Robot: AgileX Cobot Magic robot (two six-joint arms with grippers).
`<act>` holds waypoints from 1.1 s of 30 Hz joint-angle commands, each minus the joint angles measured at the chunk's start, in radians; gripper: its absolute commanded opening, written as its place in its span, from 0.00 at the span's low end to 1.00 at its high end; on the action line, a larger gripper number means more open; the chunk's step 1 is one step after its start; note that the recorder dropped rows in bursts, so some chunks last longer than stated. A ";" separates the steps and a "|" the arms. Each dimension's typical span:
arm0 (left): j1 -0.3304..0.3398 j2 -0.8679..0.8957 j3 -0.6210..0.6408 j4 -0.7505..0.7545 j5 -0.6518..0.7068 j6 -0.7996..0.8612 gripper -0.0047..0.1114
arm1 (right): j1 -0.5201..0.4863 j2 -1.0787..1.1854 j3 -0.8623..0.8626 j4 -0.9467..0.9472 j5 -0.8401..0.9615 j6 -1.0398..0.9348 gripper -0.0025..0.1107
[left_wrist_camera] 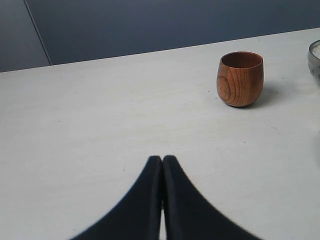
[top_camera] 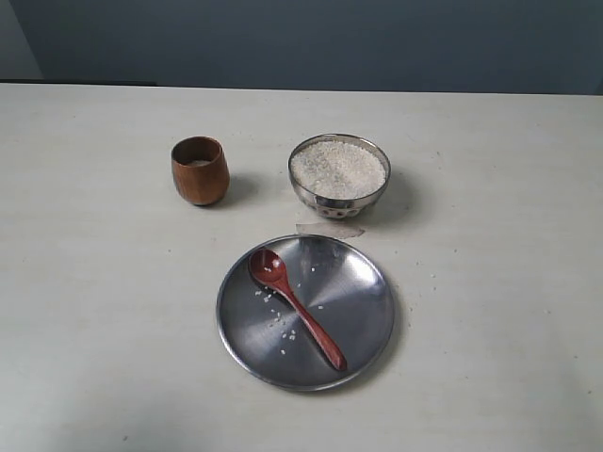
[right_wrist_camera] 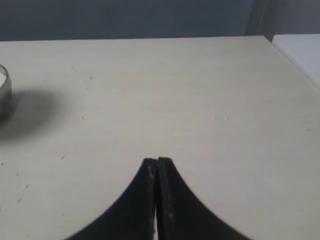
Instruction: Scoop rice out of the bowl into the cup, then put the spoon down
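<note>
The left gripper [left_wrist_camera: 162, 160] hung pinched shut and empty. The cup [top_camera: 200, 170] stood toward the counter's far edge. The spoon [top_camera: 295, 306] lay on the plate [top_camera: 363, 301] mid-counter, probably best taken by its slim handle, low and level. The bowl [top_camera: 325, 201] of rice [top_camera: 337, 168] sat nearer the far edge. The right gripper [right_wrist_camera: 157, 162] was likewise closed on nothing. The counter was pale, the wall dark blue.

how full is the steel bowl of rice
Nearly full. In the exterior view the rice fills the bowl almost to its rim, and the bowl stands upright.
</note>
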 commanded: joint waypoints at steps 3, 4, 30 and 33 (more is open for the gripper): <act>-0.002 -0.005 0.005 0.006 -0.004 -0.002 0.04 | -0.007 -0.146 0.006 -0.044 0.050 -0.007 0.02; -0.002 -0.005 0.005 0.006 -0.004 -0.002 0.04 | -0.007 -0.165 0.006 -0.052 0.070 -0.007 0.02; -0.002 -0.005 0.005 0.006 -0.004 -0.002 0.04 | -0.007 -0.293 0.006 -0.026 0.189 0.010 0.02; -0.002 -0.005 0.005 0.006 -0.004 -0.002 0.04 | -0.007 -0.293 0.006 -0.026 0.189 0.010 0.02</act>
